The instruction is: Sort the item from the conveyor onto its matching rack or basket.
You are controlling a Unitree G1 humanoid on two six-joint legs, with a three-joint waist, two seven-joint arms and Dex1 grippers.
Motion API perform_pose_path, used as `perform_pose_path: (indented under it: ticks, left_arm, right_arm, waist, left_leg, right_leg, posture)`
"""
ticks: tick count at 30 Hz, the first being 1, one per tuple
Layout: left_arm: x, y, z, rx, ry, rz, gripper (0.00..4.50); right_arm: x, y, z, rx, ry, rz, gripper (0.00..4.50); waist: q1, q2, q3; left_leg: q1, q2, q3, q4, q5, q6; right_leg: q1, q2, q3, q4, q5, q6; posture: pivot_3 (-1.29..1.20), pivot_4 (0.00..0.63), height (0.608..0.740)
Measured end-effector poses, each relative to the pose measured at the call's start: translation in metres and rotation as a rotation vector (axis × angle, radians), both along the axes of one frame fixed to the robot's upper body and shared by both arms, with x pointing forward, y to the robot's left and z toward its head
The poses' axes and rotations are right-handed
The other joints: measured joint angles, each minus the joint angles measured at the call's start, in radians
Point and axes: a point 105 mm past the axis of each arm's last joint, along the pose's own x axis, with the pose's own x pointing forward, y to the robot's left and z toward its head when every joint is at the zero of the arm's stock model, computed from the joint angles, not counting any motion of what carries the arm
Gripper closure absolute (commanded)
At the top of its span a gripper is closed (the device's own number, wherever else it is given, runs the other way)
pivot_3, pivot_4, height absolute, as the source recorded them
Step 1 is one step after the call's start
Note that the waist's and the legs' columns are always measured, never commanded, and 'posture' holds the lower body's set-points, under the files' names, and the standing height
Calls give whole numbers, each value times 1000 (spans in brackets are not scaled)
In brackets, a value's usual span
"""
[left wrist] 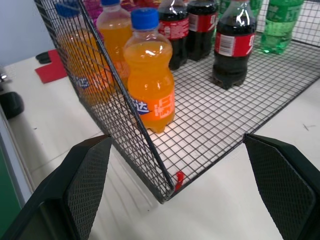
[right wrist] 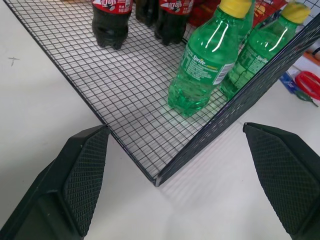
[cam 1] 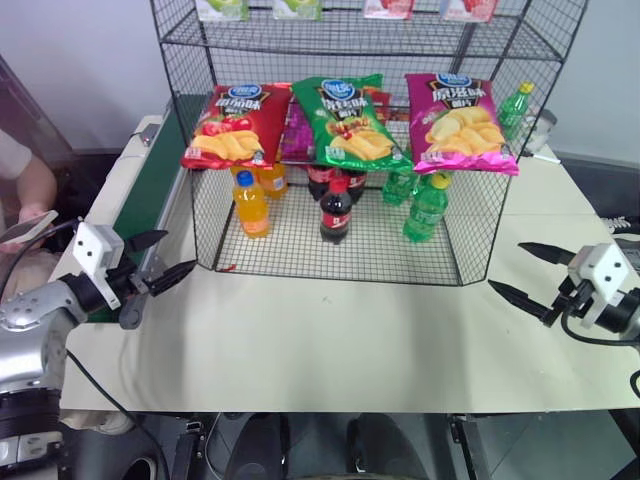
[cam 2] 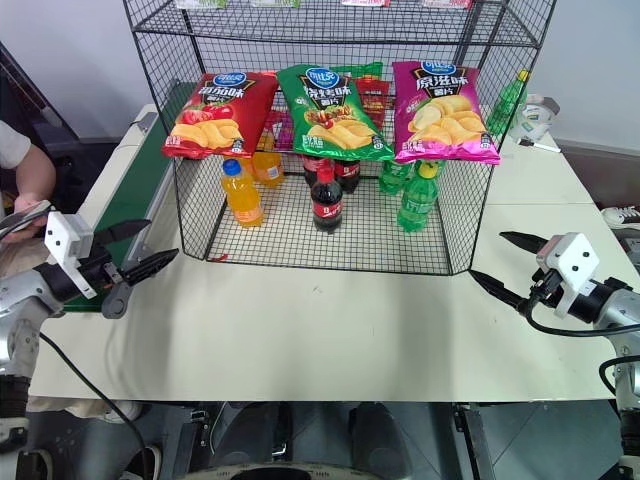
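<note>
Both grippers wide open and empty, green crisp bag already on the rack.

Nearest, the left gripper [cam 1: 160, 258] and right gripper [cam 1: 532, 270] hover over the table [cam 1: 330, 340]; beyond, on the rack [cam 1: 340, 225], the green crisp bag [cam 1: 348, 122] looks light, slippery and crushable: best pinched at a seam edge.

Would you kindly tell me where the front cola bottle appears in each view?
Left eye: front cola bottle, centre of the bottom tier.
Right eye: same spot.
Left wrist: cola bottle beyond the orange bottle.
Right wrist: cola bottle beyond the Sprite bottle.
Shared landmark: the rack, its wire floor.
</note>
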Motion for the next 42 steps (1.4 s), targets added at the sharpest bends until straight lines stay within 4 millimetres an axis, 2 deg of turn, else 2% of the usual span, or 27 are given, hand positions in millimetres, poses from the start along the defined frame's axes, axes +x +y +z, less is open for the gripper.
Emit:
perform_pose_path:
  ticks: [8, 25, 42]
  left_arm:
    - [-2, 1, -1, 13, -19, 2, 0]
    - [-6, 6, -7, 29, -17, 31, 0]
    - [-6, 5, -7, 29, -17, 29, 0]
  right_arm:
    - [2, 4, -3, 24, 36, 13, 54]
    - [9, 10, 7, 59, 13, 42, 54]
    - [9, 12, 5, 66, 11, 40, 54]
  waist:
    - [-1, 0, 0]
    - [-1, 0, 0]
    - [-1, 0, 0]
  left_leg:
    - [0, 0, 0, 0, 0, 0]
    - [0, 0, 0, 0, 0, 0]
    - [0, 0, 0, 0, 0, 0]
  right_leg:
    - [0, 0, 0, 0, 0, 0]
    - [0, 0, 0, 0, 0, 0]
    - [0, 0, 0, 0, 0, 0]
  posture:
    - [0, 150, 739]
    - [0, 150, 739]
    - [0, 150, 739]
